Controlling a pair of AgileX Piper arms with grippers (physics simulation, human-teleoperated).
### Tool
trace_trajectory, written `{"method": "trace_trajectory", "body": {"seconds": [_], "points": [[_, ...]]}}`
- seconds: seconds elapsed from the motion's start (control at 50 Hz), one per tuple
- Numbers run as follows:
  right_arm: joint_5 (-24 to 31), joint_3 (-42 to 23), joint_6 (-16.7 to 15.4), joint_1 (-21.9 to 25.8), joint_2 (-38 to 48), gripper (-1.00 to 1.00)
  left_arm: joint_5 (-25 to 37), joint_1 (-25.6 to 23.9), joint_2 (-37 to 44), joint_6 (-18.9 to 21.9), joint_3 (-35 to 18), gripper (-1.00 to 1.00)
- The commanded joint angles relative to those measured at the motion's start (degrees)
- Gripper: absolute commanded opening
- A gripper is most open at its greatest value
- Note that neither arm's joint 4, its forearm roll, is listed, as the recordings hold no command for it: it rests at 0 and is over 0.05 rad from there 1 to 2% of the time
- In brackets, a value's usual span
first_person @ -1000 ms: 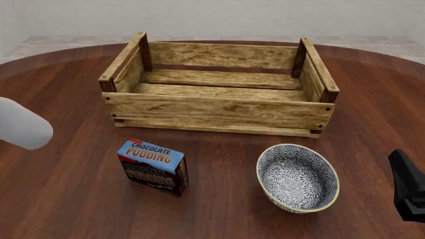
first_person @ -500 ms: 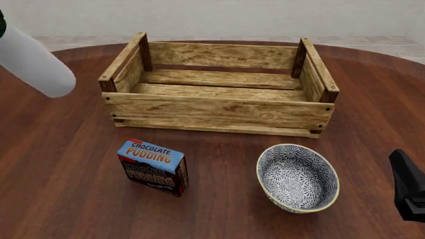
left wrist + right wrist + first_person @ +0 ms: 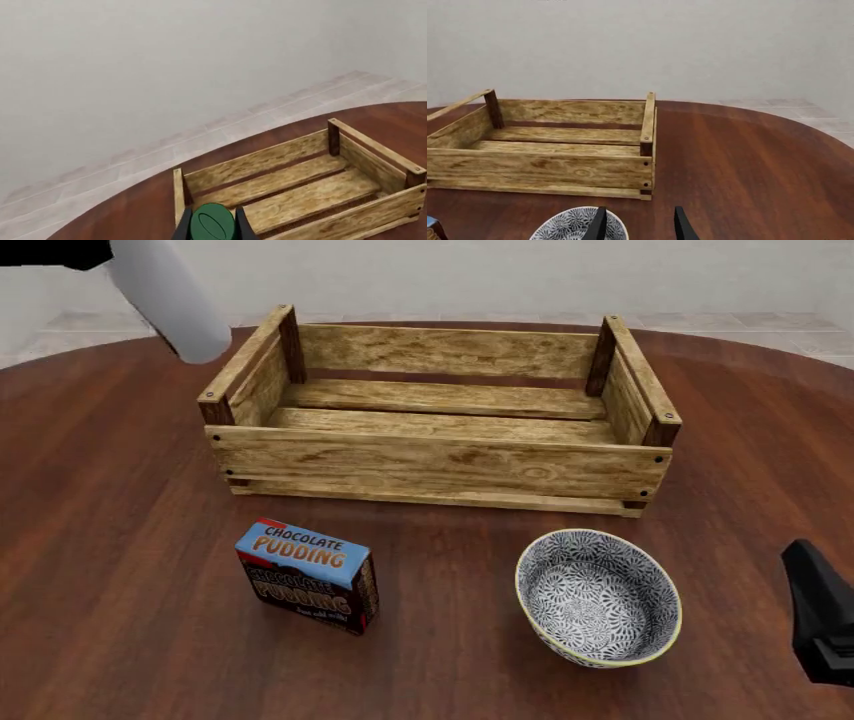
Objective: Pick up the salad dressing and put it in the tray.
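The salad dressing (image 3: 167,295) is a slim white bottle, held tilted in the air at the far left, just outside the far-left corner of the tray (image 3: 441,465). Only its white body shows in the front view. In the left wrist view its dark green top (image 3: 212,223) sits between the dark fingers of my left gripper (image 3: 211,232), which is shut on it, with the tray (image 3: 300,187) below and ahead. My right gripper (image 3: 637,227) is open and empty, low at the near right of the table (image 3: 817,625).
A blue-topped chocolate pudding box (image 3: 306,575) stands in front of the tray at the left. A blue-white patterned bowl (image 3: 598,597) sits in front of it at the right, just ahead of the right gripper (image 3: 577,227). The round wooden table (image 3: 120,570) carries everything.
My left gripper has lifted the bottle up and to the right, from the left edge toward the tray's far-left corner. The right arm has not moved.
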Motion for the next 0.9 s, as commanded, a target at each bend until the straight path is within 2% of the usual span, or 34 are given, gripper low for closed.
{"method": "trace_trajectory", "body": {"seconds": [0.02, 0.12, 0.24, 0.58, 0.62, 0.9], "points": [[-0.23, 0.07, 0.50, -0.11, 0.00, 1.00, -3.42, -0.89, 8.87, 0.43, -5.15, -1.00], [-0.23, 0.09, 0.42, 0.04, 0.00, 1.00, -5.32, -0.92, 13.79, 0.63, -6.90, -1.00], [-0.32, 0.06, 0.31, 0.12, -0.02, 1.00, -5.80, -1.20, 21.00, 0.67, -11.45, -1.00], [-0.47, 0.08, 0.57, -0.09, -0.05, 1.00, -8.29, -1.48, 31.11, 1.47, -16.62, -1.00], [-0.51, 0.06, 0.58, -0.13, -0.06, 1.00, -7.67, -1.90, 32.56, -0.77, -18.18, -1.00], [-0.63, 0.10, 0.48, -0.45, -0.06, 1.00, -7.00, -0.60, 39.56, -3.57, -23.36, -1.00]]}}
